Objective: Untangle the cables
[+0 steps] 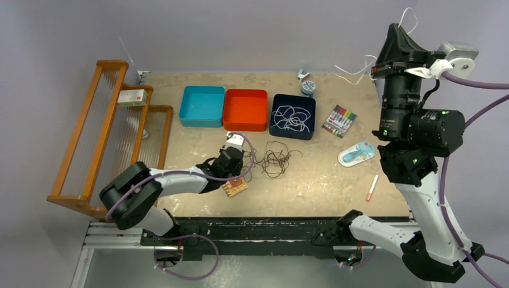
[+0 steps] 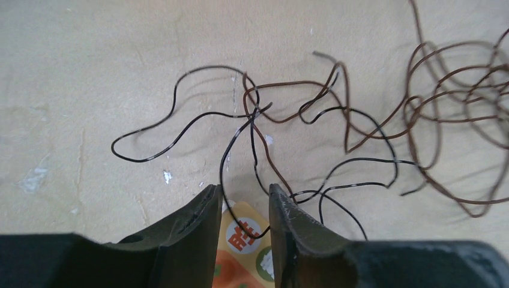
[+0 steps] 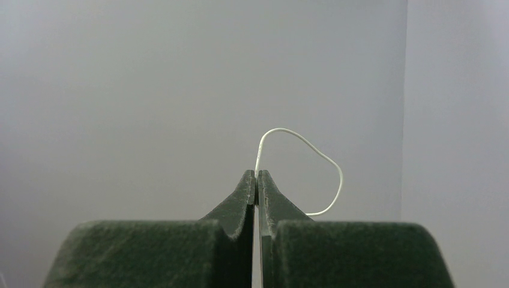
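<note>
Cables [image 2: 347, 120], black and brown, tangled loose on the desk [image 2: 90, 60]: light, springy, probably slippery; best pinched near a free end; left end effector [image 2: 243, 189] parted over one black strand; right end effector [image 3: 257, 180] aloft, clenched on a white cable [image 3: 282, 129].

- Beige, scuffed tabletop [image 1: 324, 195].
- Near the far edge, in a row from the left: teal tray [image 1: 203, 88], orange tray [image 1: 245, 91], dark blue tray [image 1: 293, 96].
- Small round spool [image 1: 308, 87] at the far edge, behind the blue tray.
- Around the middle: tangled brown and black cables [image 1: 275, 159].
- Left of them: printed orange packet [image 1: 234, 188].
- Toward the right edge: pack of markers [image 1: 339, 121], white-and-blue gadget [image 1: 356, 153], and a single pen [image 1: 372, 187].
</note>
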Motion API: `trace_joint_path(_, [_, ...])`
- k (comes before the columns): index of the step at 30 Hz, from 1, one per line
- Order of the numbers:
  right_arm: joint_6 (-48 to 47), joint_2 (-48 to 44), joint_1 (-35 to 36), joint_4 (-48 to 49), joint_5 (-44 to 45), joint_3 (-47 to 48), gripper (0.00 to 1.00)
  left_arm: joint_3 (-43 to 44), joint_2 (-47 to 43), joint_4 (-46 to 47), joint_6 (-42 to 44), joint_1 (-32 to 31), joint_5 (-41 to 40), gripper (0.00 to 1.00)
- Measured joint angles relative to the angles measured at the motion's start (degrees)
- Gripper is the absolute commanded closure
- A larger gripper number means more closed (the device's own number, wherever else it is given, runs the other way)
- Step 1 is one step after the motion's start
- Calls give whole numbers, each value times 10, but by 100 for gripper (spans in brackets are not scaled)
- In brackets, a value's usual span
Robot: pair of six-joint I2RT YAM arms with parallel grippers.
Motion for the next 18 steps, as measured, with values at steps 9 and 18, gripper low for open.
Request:
trace_joint_path(9, [41,19,0,-48,-23,-12,100,-1,-153,-30,13,0,0,37])
trace_joint_path(18, [57,86,0,-87,-25,-19,100,0,-182,-56,17,0,7,32])
